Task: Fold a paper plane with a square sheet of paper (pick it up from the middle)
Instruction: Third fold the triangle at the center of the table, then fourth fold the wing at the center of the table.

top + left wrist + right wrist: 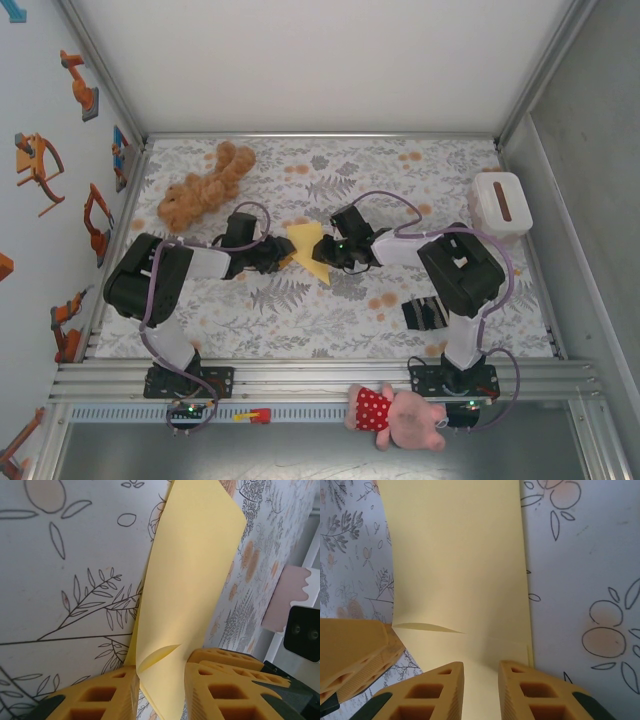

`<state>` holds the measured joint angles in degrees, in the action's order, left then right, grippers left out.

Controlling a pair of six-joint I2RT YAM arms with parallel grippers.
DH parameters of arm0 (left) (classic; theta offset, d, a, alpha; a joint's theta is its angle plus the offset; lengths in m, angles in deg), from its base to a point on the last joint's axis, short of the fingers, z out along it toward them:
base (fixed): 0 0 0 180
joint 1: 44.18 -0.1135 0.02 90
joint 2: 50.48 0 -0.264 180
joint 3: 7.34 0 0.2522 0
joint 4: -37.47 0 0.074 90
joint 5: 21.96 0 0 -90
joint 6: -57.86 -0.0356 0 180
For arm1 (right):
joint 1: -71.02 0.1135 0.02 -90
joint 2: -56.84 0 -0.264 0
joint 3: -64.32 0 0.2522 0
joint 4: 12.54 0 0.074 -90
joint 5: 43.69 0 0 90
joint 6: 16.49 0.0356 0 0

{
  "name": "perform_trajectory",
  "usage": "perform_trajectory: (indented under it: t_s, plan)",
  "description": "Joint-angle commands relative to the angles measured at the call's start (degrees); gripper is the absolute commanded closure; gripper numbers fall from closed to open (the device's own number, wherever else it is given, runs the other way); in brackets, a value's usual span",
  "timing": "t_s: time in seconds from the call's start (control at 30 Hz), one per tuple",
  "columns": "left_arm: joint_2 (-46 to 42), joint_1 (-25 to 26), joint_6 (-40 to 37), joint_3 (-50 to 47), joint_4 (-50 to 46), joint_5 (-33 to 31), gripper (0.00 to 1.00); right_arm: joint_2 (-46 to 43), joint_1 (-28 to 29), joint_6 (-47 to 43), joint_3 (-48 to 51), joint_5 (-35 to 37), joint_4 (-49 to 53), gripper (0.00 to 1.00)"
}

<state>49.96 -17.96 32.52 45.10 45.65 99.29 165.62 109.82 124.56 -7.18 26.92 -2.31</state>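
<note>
**A:** From above, what is the room like?

**B:** A walled bay. The back wall is plain and pale, there is a grey panel at the right, and the left wall [40,170] carries pictures of orange robot arms. The bench [300,320] wears a cloth printed with grey leaves and orange blots. An aluminium rail [320,378] runs along its near edge.

**A:** And on it?

**B:** A brown teddy [205,190] sits far left and a white box [500,205] with a brown slot far right. A striped sock [425,312] lies by the right arm, and a pink plush toy [400,415] in a red dotted dress lies below the rail. The pale-yellow sheet of paper [310,250] is mid-bench, folded to a point. The left claw [278,255] and right claw [335,250] are at its two sides.

**A:** The left wrist view?

**B:** The paper [195,570] rises off the leaf-print cloth [75,580] and runs down into the left claw [162,680]. The jaws stand narrowly apart with the sheet in the gap. I cannot tell whether the yellow fingers [100,700] press it.

**A:** The right wrist view?

**B:** Much the same. The sheet [455,555] lies creased over the cloth [580,580]. Its near edge sits in the right claw [481,680], whose jaws are also slightly apart.
</note>
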Motion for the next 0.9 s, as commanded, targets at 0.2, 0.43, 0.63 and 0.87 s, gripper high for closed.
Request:
perform_trajectory:
  t_s: [0.2,0.43,0.63,0.87]
  plan:
    - [1.3,0.6,-3.3,5.4,-2.9,4.5,0.71,1.4,-0.5,-2.0,0.7,0.9,1.2,0.78]
    - [2.1,0.7,-9.1,9.2,-11.6,5.1,0.72,0.3,-0.8,-6.0,-0.2,0.4,3.3,0.79]
    - [3.6,0.7,-10.5,11.8,-14.5,7.3,0.75,-0.4,-0.8,-7.4,0.0,-0.7,2.2,0.79]
    - [4.2,0.6,-12.3,14.2,-19.6,7.3,0.90,-1.0,-0.7,-9.5,-1.8,-0.7,3.5,0.79]
